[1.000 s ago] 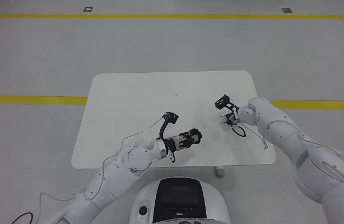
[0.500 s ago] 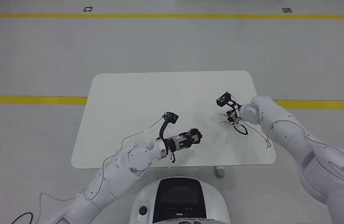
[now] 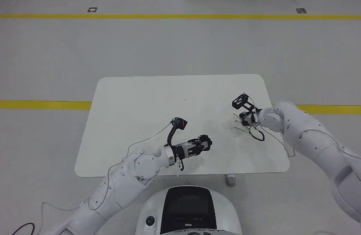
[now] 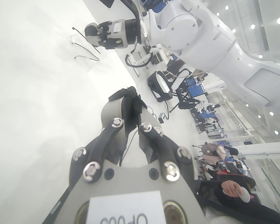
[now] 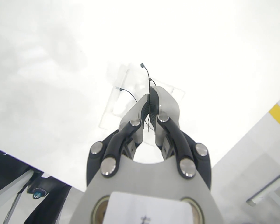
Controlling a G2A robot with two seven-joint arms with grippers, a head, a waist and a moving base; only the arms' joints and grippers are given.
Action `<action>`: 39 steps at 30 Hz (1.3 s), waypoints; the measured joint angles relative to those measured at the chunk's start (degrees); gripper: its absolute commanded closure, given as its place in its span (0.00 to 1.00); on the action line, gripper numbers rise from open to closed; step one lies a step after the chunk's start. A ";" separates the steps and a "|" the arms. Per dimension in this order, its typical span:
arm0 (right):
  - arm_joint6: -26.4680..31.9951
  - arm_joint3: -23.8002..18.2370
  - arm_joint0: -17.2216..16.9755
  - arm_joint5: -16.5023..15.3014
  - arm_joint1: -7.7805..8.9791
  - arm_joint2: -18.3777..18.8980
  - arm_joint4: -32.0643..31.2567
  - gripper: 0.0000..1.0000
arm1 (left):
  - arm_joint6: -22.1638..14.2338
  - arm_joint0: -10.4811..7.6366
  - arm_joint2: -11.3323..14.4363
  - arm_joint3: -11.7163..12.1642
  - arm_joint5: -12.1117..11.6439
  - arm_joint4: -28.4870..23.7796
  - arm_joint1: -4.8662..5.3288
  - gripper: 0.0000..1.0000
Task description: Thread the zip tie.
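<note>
Top: right gripper (image 3: 243, 121) low over the bench (image 3: 139, 106) on its right side, left gripper (image 3: 207, 141) well apart to its near left | Left wrist: left gripper clenched, contents unclear; label print cropped | Right wrist: right gripper pinches zip tie (image 5: 148, 80), strap lengthwise past its fingertips, head outermost, above clear tray (image 5: 107, 115) with spare tie (image 5: 127, 92).

- Room to pass over the table (image 3: 139, 100)'s left and far parts.
- At right, a clear stand (image 5: 112, 108) holding zip ties (image 5: 127, 92) stands in the way.
</note>
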 measured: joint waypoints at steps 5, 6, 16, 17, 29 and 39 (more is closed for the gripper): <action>-1.96 -5.90 -1.66 0.00 3.96 1.96 1.50 1.00 | 0.00 0.00 0.00 0.00 0.00 0.00 0.00 1.00; -2.64 -7.42 -2.16 0.00 4.96 2.50 2.06 1.00 | 0.00 0.00 0.00 0.00 0.00 0.00 0.00 1.00; -4.38 -13.32 -4.13 0.00 8.95 3.91 4.27 1.00 | 0.00 0.00 0.00 0.00 0.00 0.00 0.00 1.00; -4.39 -13.32 -4.13 0.00 8.95 3.91 4.26 1.00 | 0.00 0.00 0.00 0.00 0.00 0.00 0.00 1.00; -21.54 -18.61 -11.38 0.00 10.61 8.11 9.23 1.00 | 5.25 1.16 1.83 0.81 1.40 -2.34 -0.91 1.00; -37.85 -29.09 -19.79 0.00 15.32 10.40 12.25 1.00 | 12.44 -1.19 5.34 5.18 1.81 -5.85 -3.33 1.00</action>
